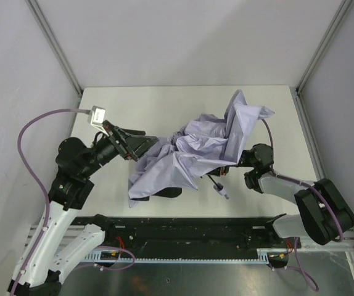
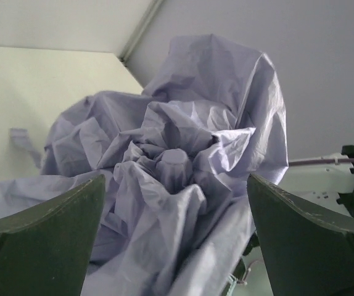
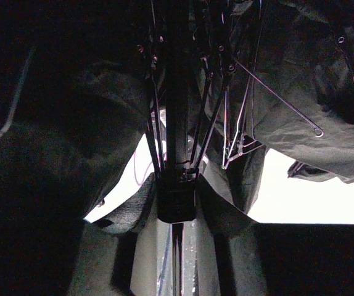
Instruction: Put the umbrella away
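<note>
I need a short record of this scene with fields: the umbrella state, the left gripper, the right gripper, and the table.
umbrella: collapsed, canopy crumpled and loose, not wrapped; held up off the table between the two arms
ribs and shaft: thin black shaft and metal ribs seen from under the canopy in the right wrist view
left gripper: open, fingers on either side of the bunched fabric, not clamped
right gripper: mostly hidden under the canopy; appears closed on the shaft
table: white, bare at the far side
</note>
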{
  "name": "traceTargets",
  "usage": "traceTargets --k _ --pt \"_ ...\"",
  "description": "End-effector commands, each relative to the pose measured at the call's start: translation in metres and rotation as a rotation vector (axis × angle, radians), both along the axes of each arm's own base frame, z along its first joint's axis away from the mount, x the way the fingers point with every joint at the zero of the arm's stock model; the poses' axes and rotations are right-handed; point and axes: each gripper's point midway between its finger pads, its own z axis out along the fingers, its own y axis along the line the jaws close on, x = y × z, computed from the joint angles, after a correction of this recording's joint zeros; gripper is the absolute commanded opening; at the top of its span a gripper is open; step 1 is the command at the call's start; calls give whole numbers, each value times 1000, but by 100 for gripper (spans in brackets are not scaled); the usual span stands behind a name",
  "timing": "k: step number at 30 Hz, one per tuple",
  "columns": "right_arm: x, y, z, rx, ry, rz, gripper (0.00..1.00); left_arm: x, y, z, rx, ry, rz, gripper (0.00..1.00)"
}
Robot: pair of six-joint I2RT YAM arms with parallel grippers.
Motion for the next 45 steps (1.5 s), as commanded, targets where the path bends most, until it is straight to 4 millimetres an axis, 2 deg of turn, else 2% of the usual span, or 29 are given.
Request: traceTargets --k 1,6,10,12,18,23,25,27,32,34,35,39,40,42,45 --pt "-14 -4 60 119 -324 33 0 -13 -24 16 -34 -51 -194 100" --pt "-21 1 69 123 -336 65 0 -23 -51 19 -64 -121 -338 99" --pt "-20 4 68 113 -319 63 0 -43 -76 32 -69 -197 -439 99" --pt "-20 5 68 110 -316 61 0 -48 -84 32 -68 -205 -460 99" --pt "-28 5 74 114 -333 66 0 -42 -111 17 -56 -128 -487 99" --pt "-38 5 74 102 -346 89 0 -30 -122 24 -65 -114 -461 97" --pt "-40 5 75 98 -349 88 0 -28 -124 31 -69 -121 -463 90" --pt "-42 4 77 99 -351 88 0 -27 -126 35 -74 -126 -466 78" --pt "-37 5 79 95 -319 52 0 -28 -125 45 -79 -166 -461 24" --pt "-27 7 76 73 -289 -12 9 -26 -119 51 -87 -189 -422 7" --pt "-20 8 73 56 -276 -59 17 -24 -115 54 -95 -201 -391 3" --pt "16 9 46 -68 -168 -297 53 -16 -93 69 -128 -248 -250 0" --pt "22 7 38 -101 -145 -342 60 -13 -86 72 -137 -258 -203 0" --pt "29 6 24 -165 -120 -412 81 -7 -70 77 -159 -267 -109 0" --pt "31 4 6 -246 -119 -474 94 1 -50 83 -184 -257 3 0"
